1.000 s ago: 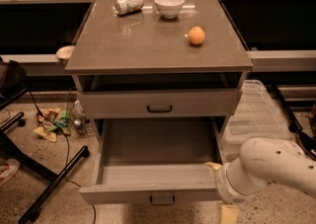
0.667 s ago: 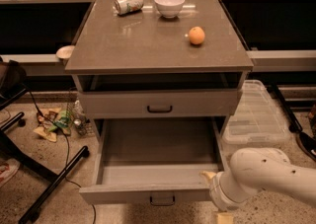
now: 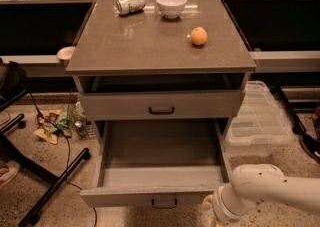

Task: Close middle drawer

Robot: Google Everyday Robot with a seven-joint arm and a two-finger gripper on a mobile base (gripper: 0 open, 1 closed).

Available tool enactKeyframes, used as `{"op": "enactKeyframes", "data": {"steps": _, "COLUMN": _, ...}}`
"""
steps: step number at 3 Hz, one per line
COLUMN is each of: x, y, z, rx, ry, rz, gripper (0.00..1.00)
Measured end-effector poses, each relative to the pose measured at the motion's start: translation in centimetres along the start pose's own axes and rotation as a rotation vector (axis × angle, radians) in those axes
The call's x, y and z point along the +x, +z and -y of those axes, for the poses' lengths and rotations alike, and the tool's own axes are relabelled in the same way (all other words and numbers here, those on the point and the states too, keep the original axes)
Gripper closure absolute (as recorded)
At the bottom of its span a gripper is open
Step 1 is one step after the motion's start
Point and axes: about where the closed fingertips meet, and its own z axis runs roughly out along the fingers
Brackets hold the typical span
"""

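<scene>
Middle drawer (image 3: pixel 125 197) remains pulled well out toward the near side. Gripper (image 3: pixel 211 207) has dropped lower, just beside the drawer's near right corner. Its jaws are partly open; whether they are moving cannot be told.

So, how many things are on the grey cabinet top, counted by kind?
Silver drink can lying on its side: 1
White round bowl: 1
Orange round fruit: 1
Total: 3
The gripper is low, at the right front corner of the open middle drawer.
</scene>
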Motion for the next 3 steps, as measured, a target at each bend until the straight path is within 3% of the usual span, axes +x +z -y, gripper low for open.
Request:
{"op": "enactKeyframes", "data": {"steps": 2, "x": 1.7, "y": 4.0, "z": 3.4, "rx": 0.009, "ry": 0.011, "rz": 0.010, "gripper": 0.89}}
{"op": "enactKeyframes", "data": {"steps": 3, "x": 2.1, "y": 4.5, "z": 5.8, "rx": 0.056, "ry": 0.020, "rz": 0.024, "gripper": 0.85}}
